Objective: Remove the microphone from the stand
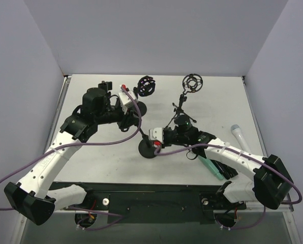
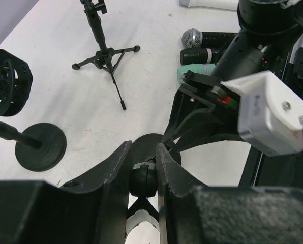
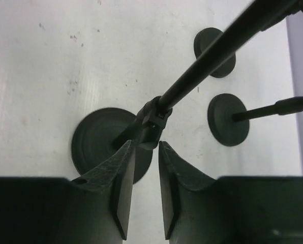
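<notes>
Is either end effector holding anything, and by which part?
The left end effector grips the microphone stand by a black knob on its pole; the right end effector holds nothing.

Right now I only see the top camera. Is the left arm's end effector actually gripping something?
Observer: Yes, the left end effector pinches a small black round knob.
Operator: And the right one?
Observer: The right end effector is open, with the black metal stand's pole joint just ahead of it.
Operator: Any microphones I'm missing?
Observer: A black microphone with a silver mesh head lies beside the green plastic microphone.
</notes>
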{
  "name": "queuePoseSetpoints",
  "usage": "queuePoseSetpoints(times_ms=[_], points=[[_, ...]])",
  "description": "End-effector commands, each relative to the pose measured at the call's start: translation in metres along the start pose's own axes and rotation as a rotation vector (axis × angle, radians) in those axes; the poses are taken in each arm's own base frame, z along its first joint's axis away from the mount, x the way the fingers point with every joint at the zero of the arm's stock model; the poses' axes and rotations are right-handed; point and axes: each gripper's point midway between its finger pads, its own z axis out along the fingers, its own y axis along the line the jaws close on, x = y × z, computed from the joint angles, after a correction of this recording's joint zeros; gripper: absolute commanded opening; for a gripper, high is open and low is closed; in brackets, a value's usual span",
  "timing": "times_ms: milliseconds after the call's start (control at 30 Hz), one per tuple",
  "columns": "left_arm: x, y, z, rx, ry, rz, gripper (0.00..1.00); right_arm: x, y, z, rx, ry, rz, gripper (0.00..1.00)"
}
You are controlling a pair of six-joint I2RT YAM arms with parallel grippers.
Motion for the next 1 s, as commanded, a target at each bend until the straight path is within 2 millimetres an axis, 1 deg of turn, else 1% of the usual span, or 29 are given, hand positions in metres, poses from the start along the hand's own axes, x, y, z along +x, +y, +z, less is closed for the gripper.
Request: queuePoseSetpoints(times_ms=[0, 33, 67, 100, 133, 167, 200, 233, 267, 300, 333, 367, 400, 433, 467, 500, 533, 567, 600, 633, 767, 833, 967], points=[[-0.015, 0.022, 0.0, -0.085, -0.023, 0.034, 0.0, 0.001, -0.021, -0.005, 0.037, -0.028, -0.552, 0.26], [-0.015, 0.023, 0.001, -0.085, -0.027, 0.035, 0.0, 0.005, -0.03, -0.008, 0.054, -0.017, -0.607, 0.3], [-0.011, 0.023, 0.002, -0.083, -0.022, 0.03, 0.0, 0.005, -0.034, -0.01, 0.067, -0.013, -0.633, 0.32], [-0.011, 0.023, 0.003, -0.085, -0.025, 0.029, 0.0, 0.005, -0.043, -0.015, 0.093, -0.007, -0.636, 0.34], [-0.009, 0.024, 0.003, -0.087, -0.023, 0.025, 0.0, 0.001, -0.048, -0.021, 0.112, -0.007, -0.644, 0.36], [-0.009, 0.024, 0.004, -0.088, -0.022, 0.02, 0.0, 0.004, -0.053, -0.027, 0.111, 0.015, -0.626, 0.37], [-0.008, 0.023, 0.005, -0.084, -0.021, 0.018, 0.0, -0.009, -0.061, -0.035, 0.134, 0.008, -0.637, 0.39], [-0.01, 0.021, 0.004, -0.074, -0.033, 0.026, 0.0, 0.0, -0.059, -0.042, 0.106, 0.045, -0.601, 0.39], [-0.009, 0.02, 0.004, -0.067, -0.036, 0.027, 0.0, -0.006, -0.064, -0.052, 0.12, 0.06, -0.588, 0.4], [-0.012, 0.021, 0.005, -0.076, -0.051, 0.025, 0.0, -0.002, -0.063, -0.06, 0.116, 0.087, -0.555, 0.41], [-0.012, 0.023, 0.006, -0.089, -0.056, -0.003, 0.0, -0.003, -0.065, -0.07, 0.139, 0.111, -0.516, 0.41], [-0.016, 0.026, 0.006, -0.102, -0.074, -0.002, 0.0, -0.003, -0.068, -0.076, 0.16, 0.121, -0.499, 0.42], [-0.014, 0.028, 0.01, -0.102, -0.076, -0.013, 0.0, -0.007, -0.073, -0.087, 0.206, 0.136, -0.458, 0.43], [-0.017, 0.029, 0.015, -0.09, -0.094, -0.009, 0.0, -0.01, -0.08, -0.097, 0.255, 0.155, -0.436, 0.44], [-0.022, 0.03, 0.018, -0.087, -0.114, -0.007, 0.0, -0.011, -0.081, -0.102, 0.272, 0.162, -0.374, 0.45], [-0.021, 0.033, 0.024, -0.084, -0.114, -0.016, 0.0, -0.014, -0.086, -0.11, 0.311, 0.175, -0.36, 0.45], [-0.022, 0.032, 0.027, -0.079, -0.116, -0.022, 0.0, -0.012, -0.084, -0.115, 0.308, 0.196, -0.302, 0.46], [-0.021, 0.037, 0.033, -0.086, -0.115, -0.029, 0.0, -0.012, -0.087, -0.122, 0.339, 0.213, -0.275, 0.46], [-0.022, 0.033, 0.038, -0.076, -0.114, -0.022, 0.0, -0.015, -0.091, -0.127, 0.367, 0.216, -0.235, 0.47], [-0.018, 0.036, 0.043, -0.094, -0.1, -0.026, 0.0, -0.015, -0.093, -0.132, 0.394, 0.229, -0.197, 0.47], [-0.007, 0.034, 0.059, -0.108, -0.034, -0.009, 0.0, -0.02, -0.099, -0.15, 0.45, 0.267, -0.118, 0.47], [-0.002, 0.033, 0.064, -0.108, 0.005, 0.041, 0.0, -0.025, -0.102, -0.159, 0.482, 0.271, -0.085, 0.47], [0.015, 0.031, 0.075, -0.113, 0.081, 0.108, 0.0, -0.023, -0.102, -0.169, 0.529, 0.292, -0.03, 0.47]])
